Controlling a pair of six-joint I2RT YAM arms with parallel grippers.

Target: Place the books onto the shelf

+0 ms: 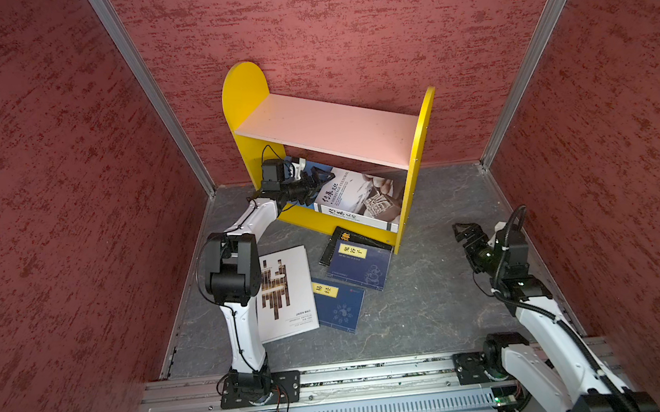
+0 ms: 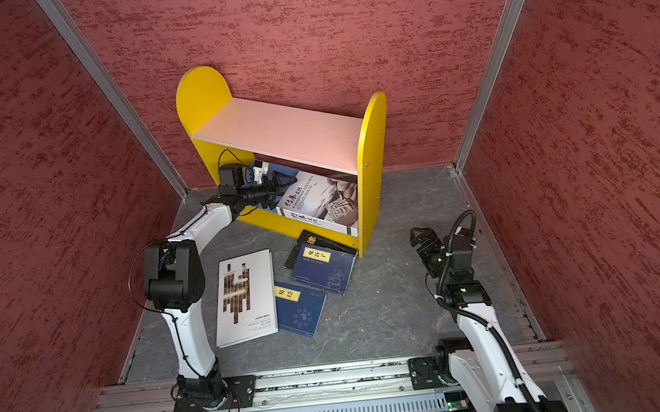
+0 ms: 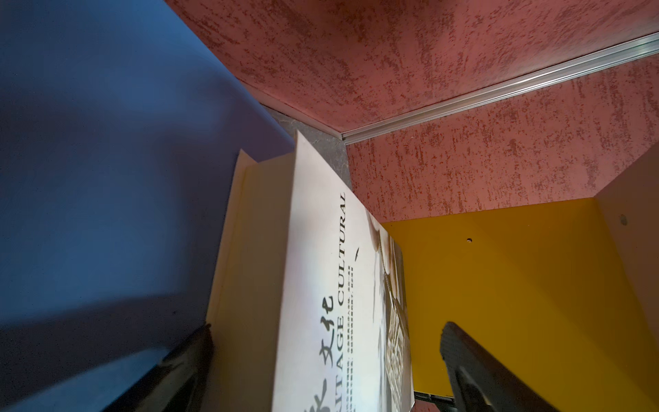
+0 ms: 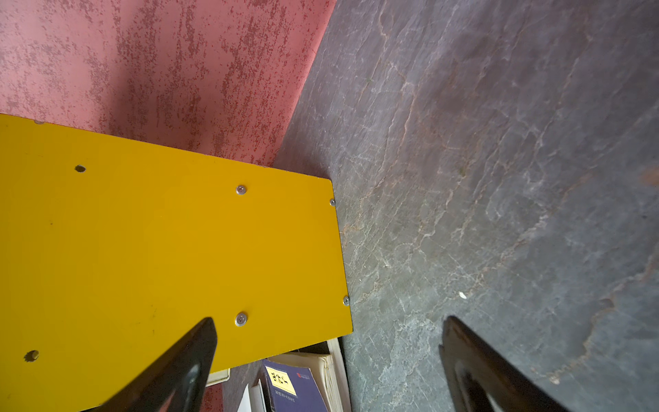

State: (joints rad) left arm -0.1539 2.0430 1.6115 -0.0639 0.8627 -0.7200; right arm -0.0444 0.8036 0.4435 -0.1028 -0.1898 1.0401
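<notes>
While the left gripper (image 1: 317, 183) sits in the shelf's (image 1: 245, 90) lower bay, jaws wide around the flat-lying white book (image 1: 361, 199) without clamping it, I'd worry a careless pull-back drags that book off the blue board (image 3: 107, 178). Headroom under the pink board (image 1: 328, 127) looks tight. The right gripper (image 1: 465, 241) hangs open and empty beside the yellow end panel (image 4: 160, 232), with bare floor (image 1: 433, 288) around it. On that floor lie the bar-cover book (image 1: 283, 295), two navy books (image 1: 359, 266) and the black book (image 1: 338, 241), which crowds the shelf's front corner.

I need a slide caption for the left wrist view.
Open left gripper around a flat-lying white book on the shelf's blue board.
</notes>
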